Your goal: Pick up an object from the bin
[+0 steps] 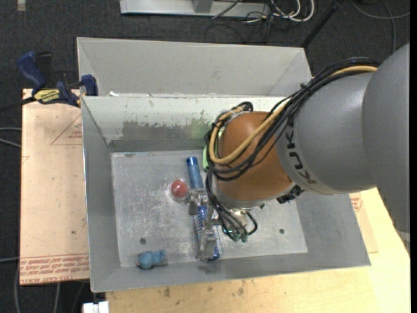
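My gripper reaches down below the arm's wrist, near the middle of the bin's front edge. A small red ball lies on the floor to its upper left, apart from it. A blue cylinder, shaped like a marker, lies just right of the ball, with its lower end close to the gripper's body. In the front left corner lies a light blue lumpy thing, well away from the gripper. I see nothing held in the gripper.
The arm's orange wrist cover and cables hang over the middle and right of the bin and hide the floor below. A bit of something green peeks out at the cover's left edge. Bare floor spreads left of the ball.
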You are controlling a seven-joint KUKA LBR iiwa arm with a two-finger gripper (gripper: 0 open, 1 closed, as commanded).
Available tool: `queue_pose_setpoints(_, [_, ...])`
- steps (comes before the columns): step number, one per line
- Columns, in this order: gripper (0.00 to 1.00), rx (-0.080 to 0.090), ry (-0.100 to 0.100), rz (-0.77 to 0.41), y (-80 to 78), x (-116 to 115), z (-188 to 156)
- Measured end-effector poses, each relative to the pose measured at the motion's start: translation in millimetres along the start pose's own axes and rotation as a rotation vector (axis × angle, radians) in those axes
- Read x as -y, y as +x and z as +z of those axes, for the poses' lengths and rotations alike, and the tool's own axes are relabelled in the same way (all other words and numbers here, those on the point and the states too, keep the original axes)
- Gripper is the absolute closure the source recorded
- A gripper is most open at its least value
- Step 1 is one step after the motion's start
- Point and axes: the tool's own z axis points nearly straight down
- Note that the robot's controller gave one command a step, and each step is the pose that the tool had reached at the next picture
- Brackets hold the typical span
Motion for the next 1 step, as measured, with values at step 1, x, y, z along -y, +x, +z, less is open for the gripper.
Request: queue_pose_setpoints(1, [0.0,0.016,-0.005,0.02,2.6,-95.2,64.3])
